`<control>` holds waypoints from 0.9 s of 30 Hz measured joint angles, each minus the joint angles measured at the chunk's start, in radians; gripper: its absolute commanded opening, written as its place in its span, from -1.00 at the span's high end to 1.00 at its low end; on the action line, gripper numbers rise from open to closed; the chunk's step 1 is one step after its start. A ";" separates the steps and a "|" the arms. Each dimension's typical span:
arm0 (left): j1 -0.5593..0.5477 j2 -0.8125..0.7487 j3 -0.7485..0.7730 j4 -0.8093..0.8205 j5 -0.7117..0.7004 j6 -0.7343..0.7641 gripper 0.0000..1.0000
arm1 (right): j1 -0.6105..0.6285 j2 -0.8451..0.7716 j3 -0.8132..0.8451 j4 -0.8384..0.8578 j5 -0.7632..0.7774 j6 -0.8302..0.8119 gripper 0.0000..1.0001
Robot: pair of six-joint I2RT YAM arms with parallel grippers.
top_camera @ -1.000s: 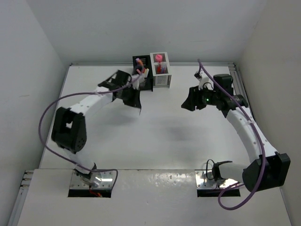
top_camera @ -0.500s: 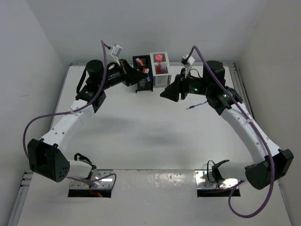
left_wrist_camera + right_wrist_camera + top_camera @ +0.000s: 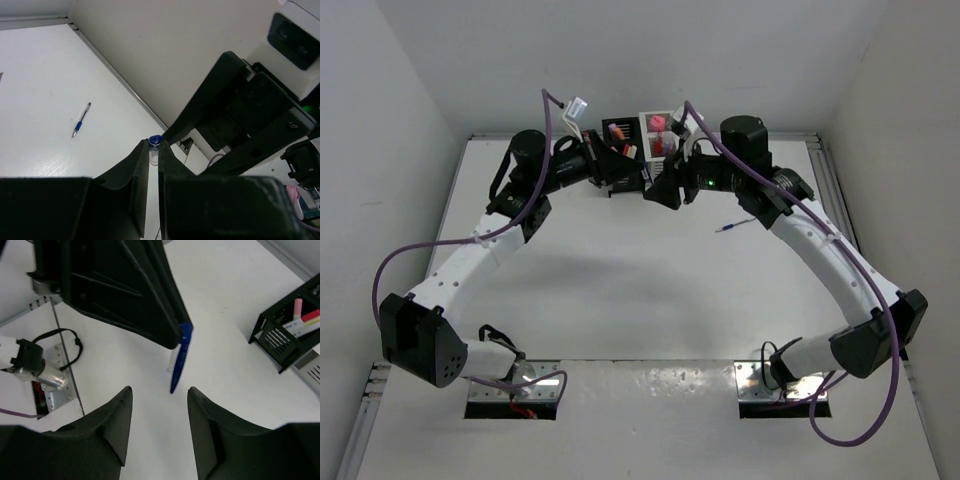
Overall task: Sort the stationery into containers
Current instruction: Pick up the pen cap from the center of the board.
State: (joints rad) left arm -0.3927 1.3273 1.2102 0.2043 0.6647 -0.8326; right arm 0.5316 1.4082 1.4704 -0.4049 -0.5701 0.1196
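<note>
Left gripper (image 3: 154, 156) clamped on a blue pen (image 3: 179, 360), held just ahead of the parted right gripper (image 3: 159, 399), at upper centre before the containers (image 3: 632, 172); one second earlier the two grippers stood well apart

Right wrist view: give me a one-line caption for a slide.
Left gripper holds a blue pen before the open right gripper, black container to the side.

White arms (image 3: 470, 260), black joints (image 3: 415, 340), purple cables (image 3: 405, 255)
</note>
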 measured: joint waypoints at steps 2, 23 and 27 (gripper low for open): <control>-0.001 0.000 0.000 0.000 0.004 0.000 1.00 | 0.000 0.005 0.000 -0.016 0.023 -0.012 0.05; -0.023 0.000 -0.007 -0.005 0.029 0.000 1.00 | -0.004 0.059 0.081 -0.091 0.028 -0.065 -0.01; -0.027 0.000 -0.007 -0.005 0.032 -0.001 1.00 | -0.004 0.076 0.082 -0.095 0.022 -0.077 0.61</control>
State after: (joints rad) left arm -0.4194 1.3273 1.2030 0.1993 0.6968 -0.8337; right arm 0.5278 1.4841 1.5528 -0.5003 -0.5480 0.0425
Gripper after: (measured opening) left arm 0.154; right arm 0.329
